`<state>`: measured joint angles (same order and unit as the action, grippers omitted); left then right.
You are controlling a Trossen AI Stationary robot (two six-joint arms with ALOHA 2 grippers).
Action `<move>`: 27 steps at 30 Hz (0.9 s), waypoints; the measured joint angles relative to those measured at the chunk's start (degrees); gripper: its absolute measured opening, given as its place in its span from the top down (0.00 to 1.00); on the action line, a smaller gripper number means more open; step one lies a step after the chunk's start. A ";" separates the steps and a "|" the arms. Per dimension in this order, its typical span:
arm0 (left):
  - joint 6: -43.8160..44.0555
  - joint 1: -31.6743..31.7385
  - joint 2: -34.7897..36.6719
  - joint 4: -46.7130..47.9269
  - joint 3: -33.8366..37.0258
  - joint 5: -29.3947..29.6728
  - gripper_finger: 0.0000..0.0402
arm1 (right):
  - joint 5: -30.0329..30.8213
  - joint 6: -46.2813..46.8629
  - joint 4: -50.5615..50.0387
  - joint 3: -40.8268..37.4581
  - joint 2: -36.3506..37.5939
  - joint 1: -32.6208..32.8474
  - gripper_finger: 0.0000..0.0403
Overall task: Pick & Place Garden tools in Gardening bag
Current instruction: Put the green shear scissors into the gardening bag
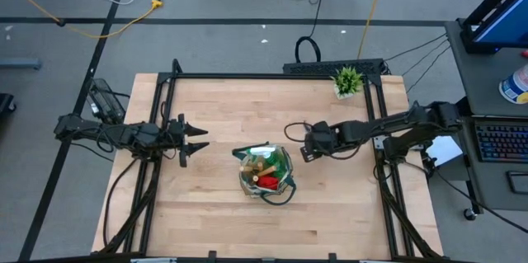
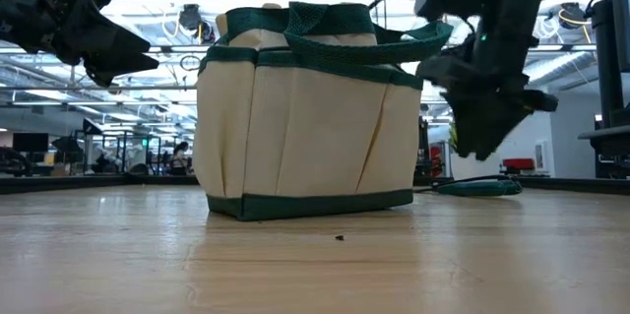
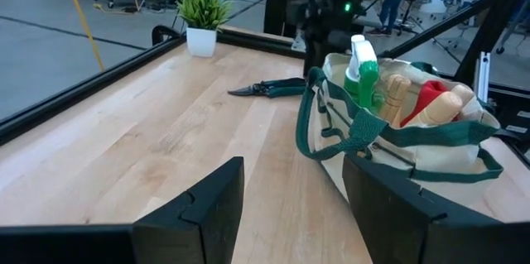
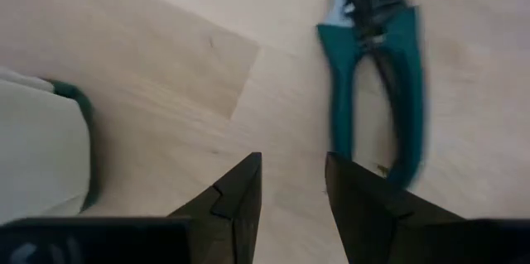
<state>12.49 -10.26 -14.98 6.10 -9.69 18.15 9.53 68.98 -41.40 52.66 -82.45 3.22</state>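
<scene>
Surface: pale wooden table (image 1: 223,106) in a black frame, on a grey floor strewn with cables.
Left gripper (image 1: 200,142): left of centre in the high view, hanging above the wood, fingers spread and holding nothing; the bag lies just to its right, not touching.
Gardening bag (image 1: 266,172): centre of the high view, upright, beige with green trim; a green-white spray bottle (image 3: 362,68), wooden handles (image 3: 396,96) and a red glove (image 3: 426,97) stick out of its top.
Right gripper (image 1: 304,141): just right of centre, up and right of the bag, fingers partly apart with nothing between them.
Pruning shears (image 4: 374,65): flat on the wood, green handles towards the right gripper's fingertips, just beyond them, apart from the bag.
Potted plant (image 1: 347,81): upper right of the table, by the frame.
</scene>
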 joint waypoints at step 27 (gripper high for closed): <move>1.78 0.02 0.00 -0.12 0.00 0.00 0.47 | -2.07 -0.73 5.80 -8.18 -5.41 -2.49 0.74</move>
<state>14.27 -10.24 -14.98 5.98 -9.69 18.15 7.46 68.25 -35.60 44.48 -87.85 0.73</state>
